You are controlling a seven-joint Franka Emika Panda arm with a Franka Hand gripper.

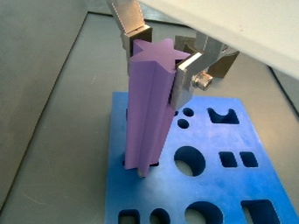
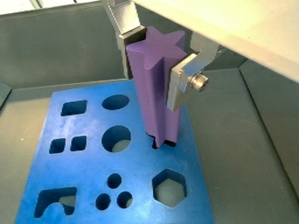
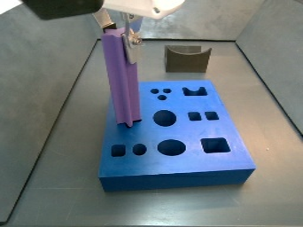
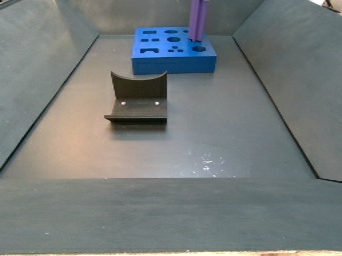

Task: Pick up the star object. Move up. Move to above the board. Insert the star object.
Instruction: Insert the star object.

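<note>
My gripper is shut on the top of the star object, a tall light-purple ridged prism held upright. One silver finger presses each side of it. The prism's lower end meets the blue board at a hole near one long edge; how deep it sits cannot be told. Another wrist view shows the gripper, the prism and the board. In a side view the prism stands at the board's left edge under the gripper. It also shows far off on the board.
The dark fixture stands on the grey floor beyond the board in a side view and in front of it in a side view. Sloping grey walls enclose the floor. The board's other holes are unfilled.
</note>
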